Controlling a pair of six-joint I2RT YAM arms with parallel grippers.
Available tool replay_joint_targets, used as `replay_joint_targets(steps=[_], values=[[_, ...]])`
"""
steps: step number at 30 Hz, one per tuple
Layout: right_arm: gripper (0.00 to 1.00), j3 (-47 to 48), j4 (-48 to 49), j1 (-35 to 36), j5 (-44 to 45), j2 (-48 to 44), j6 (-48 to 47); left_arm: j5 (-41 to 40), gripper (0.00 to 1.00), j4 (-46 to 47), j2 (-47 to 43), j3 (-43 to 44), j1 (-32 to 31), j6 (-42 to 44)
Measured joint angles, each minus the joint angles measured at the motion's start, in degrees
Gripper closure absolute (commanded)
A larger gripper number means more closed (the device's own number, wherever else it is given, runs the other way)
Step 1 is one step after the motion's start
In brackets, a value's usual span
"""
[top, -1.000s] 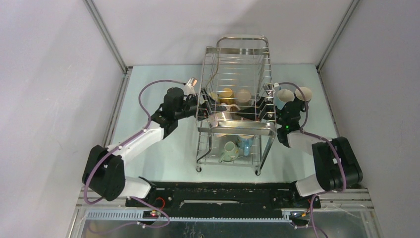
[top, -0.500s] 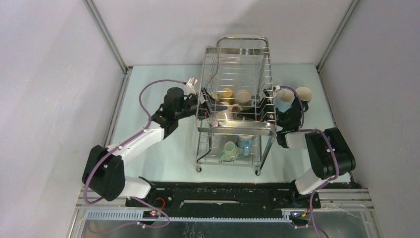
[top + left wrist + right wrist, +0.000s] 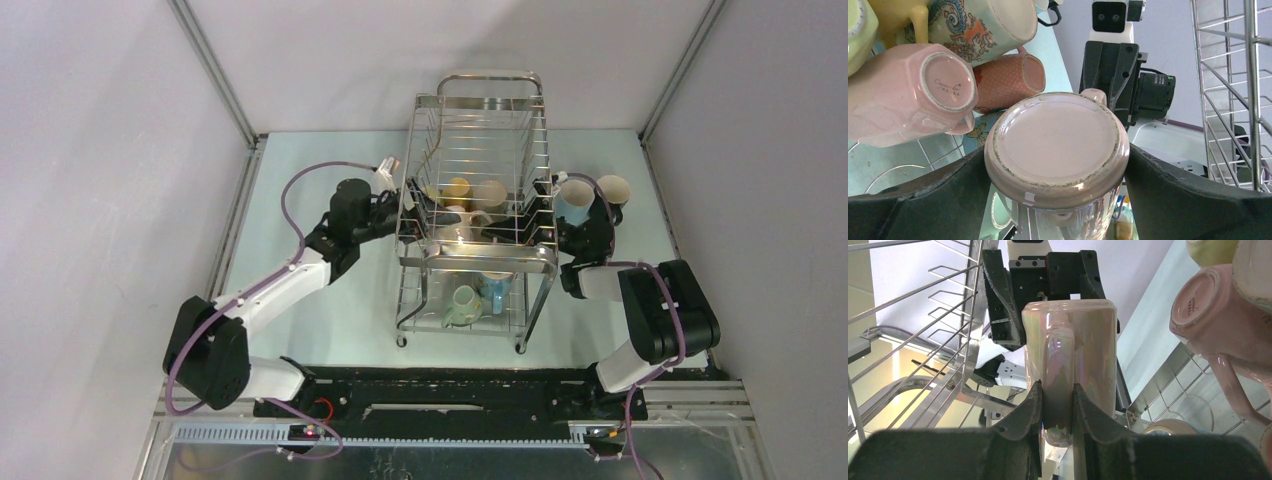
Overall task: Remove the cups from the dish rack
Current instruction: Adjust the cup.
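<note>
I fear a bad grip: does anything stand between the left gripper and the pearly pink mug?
Nothing visible does. The left gripper flanks the pearly pink mug directly, its fingers against the mug's sides. The right gripper clamps the handle.

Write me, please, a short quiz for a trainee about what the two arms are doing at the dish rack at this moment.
1. True or false: the right fingers pinch the pearly pink mug by its handle.
2. What sits between the left fingers? A) a rack wire B) the same mug's base C) nothing
3. In the top view, how many cups stand on the table just right of the dish rack, and in which colours?
Key: 1 true. 2 B. 3 two: a light blue cup and a cream cup.
</note>
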Motion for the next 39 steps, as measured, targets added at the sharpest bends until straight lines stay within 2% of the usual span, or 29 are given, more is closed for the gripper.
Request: replay_joint_targets(steps=[10, 27, 39], values=[[1.0, 0.0, 0.04, -0.09, -1.09, 0.0, 1.11, 1.07, 0.18, 4.33, -0.31, -2.8, 0.24, -1.92], [1.0, -0.02, 0.0, 0.28, -0.55, 0.0, 5.57, 2.16, 0.0, 10.45, -0.28, -6.23, 1.14, -8.28], [1.0, -0.02, -0.37, 0.35, 1.99, 0.0, 9.31, 2.05, 0.0, 13.46, -0.28, -6.4, 2.51, -12.5]])
